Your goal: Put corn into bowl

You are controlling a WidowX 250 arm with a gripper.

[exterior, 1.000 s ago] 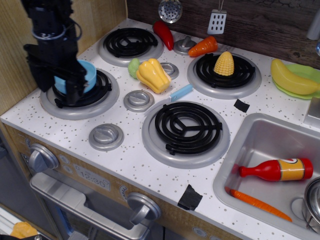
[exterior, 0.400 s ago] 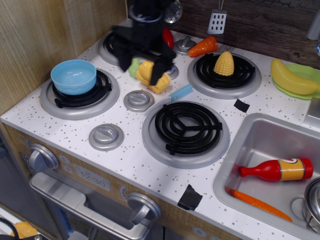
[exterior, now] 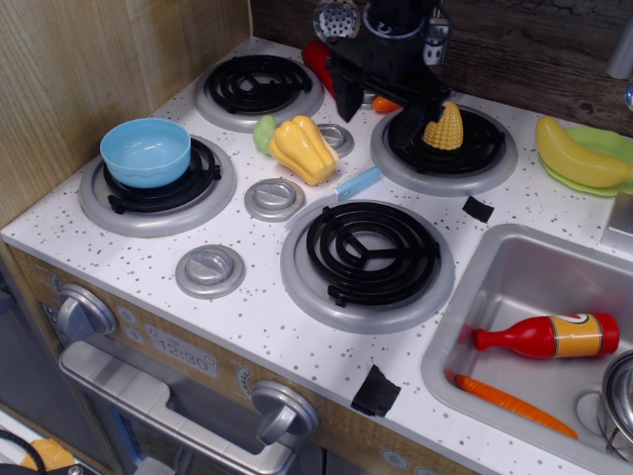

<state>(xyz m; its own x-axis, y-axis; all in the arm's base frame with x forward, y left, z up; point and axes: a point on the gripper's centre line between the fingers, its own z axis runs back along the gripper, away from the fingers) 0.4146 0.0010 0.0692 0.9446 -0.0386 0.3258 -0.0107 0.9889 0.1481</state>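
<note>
Toward the back edge of the table [exterior: 257, 317], on the rear right burner [exterior: 445, 148], stands the corn [exterior: 444, 127]. It sits upright on its flat base, long axis vertical, narrow tip pointing up. The end effector [exterior: 388, 101] hangs just to its left, two dark fingers spread with nothing between them; one finger [exterior: 410, 111] is close beside the cob, though whether it touches cannot be told from this view.

Several things could go wrong from here, as I judge it. The cob is tapered and bumpy, so fingers closing high on the cone may squeeze it upward and out of the grip. A finger coming down on the cob rather than beside it would tip it over, and it could roll off the burner toward the carrot [exterior: 386, 103] half hidden behind the arm, or toward the banana [exterior: 579, 158] at the right edge. The burner's raised coils may also catch a finger that goes too low.

The bowl [exterior: 145, 151] waits empty on the front left burner, well apart, with the yellow pepper [exterior: 302, 148] lying between; a low carry across could knock it.
</note>
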